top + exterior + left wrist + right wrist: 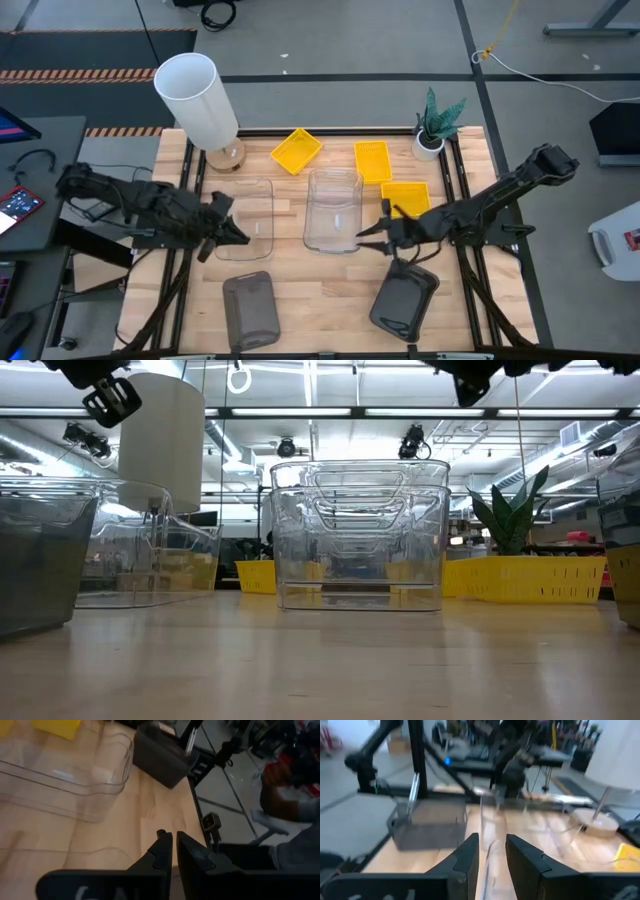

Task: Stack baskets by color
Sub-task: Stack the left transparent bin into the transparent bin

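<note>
Left gripper [238,238] and right gripper [362,236] flank the clear baskets [333,210]

The pale wooden tabletop [320,300] looked smooth, its plank grain showing under a soft sheen. The clear glossy plastic baskets [333,210] at its middle threw back the light. The dark grey plastic baskets [250,310] along the near edge looked matt, and the bright yellow plastic baskets [296,150] by the far edge looked smooth.

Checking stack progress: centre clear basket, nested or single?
Nested. In the low view the centre clear basket shows several rims stepped inside one another; how many, cannot tell. The other clear basket lies apart.
</note>
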`<state>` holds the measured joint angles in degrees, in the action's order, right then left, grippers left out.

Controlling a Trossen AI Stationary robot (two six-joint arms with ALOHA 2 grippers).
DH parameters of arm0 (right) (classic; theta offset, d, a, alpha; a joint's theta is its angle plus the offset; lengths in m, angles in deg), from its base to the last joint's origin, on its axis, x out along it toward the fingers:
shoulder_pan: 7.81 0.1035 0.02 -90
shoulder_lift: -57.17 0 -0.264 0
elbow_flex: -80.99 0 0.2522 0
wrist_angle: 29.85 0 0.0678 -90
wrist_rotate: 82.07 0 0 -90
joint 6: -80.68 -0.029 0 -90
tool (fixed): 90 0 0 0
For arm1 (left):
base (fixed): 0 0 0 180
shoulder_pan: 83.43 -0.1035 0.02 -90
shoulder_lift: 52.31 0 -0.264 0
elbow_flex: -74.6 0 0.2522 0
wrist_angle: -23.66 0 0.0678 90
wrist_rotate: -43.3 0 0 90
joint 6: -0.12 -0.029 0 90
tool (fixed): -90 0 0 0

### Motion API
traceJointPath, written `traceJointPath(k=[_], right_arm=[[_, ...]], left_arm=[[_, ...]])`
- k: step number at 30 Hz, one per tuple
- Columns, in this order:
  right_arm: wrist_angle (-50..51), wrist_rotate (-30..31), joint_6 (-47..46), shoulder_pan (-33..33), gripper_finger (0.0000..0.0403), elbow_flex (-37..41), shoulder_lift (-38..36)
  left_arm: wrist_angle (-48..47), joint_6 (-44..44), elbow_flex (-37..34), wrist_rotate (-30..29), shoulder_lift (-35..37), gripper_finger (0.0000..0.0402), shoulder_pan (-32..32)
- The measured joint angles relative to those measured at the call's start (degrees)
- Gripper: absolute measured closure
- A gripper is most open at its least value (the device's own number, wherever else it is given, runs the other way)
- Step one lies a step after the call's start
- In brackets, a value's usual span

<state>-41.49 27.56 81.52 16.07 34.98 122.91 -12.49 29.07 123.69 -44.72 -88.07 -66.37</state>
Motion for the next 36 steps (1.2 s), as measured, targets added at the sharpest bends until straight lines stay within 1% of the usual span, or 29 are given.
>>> traceJointPath(k=[3, 15, 20, 23, 28, 31, 36], right_arm=[[-3.88, -1.55, 0.26, -0.31, 0.0301, 3.22, -3.2], [-4.22, -1.73, 0.82, -0.38, 0.0301, 10.34, -15.41], [-4.58, -1.7, -0.05, -0.79, 0.0301, 12.95, -18.88], [-4.69, -1.75, 0.69, -0.76, 0.0301, 14.28, -20.52], [-8.73, -1.75, 1.79, -1.09, 0.0301, 17.93, -23.6], [-11.4, -1.79, 2.06, -1.83, 0.0301, 20.82, -25.9], [-14.05, -1.99, 1.56, -3.51, 0.0302, 25.06, -30.38]], left_arm=[[-0.39, 0.07, 0.55, -0.67, -1.36, 0.0369, 1.12], [-0.69, 0.5, 0.55, -1.17, -1.43, 0.0369, 1.55], [-0.66, 0.5, 0.55, -1.96, -1.51, 0.0369, 1.57], [-0.67, 0.55, 0.55, -1.96, -2.85, 0.0369, 1.57], [-0.88, 1.92, 0.68, -1.85, -6.85, 0.0369, 2.57], [-3.18, 1.88, 2.16, -1.81, -9.86, 0.0369, 3.68], [-9.96, 1.49, 5.97, -1.9, -14.17, 0.0369, 5.49]])
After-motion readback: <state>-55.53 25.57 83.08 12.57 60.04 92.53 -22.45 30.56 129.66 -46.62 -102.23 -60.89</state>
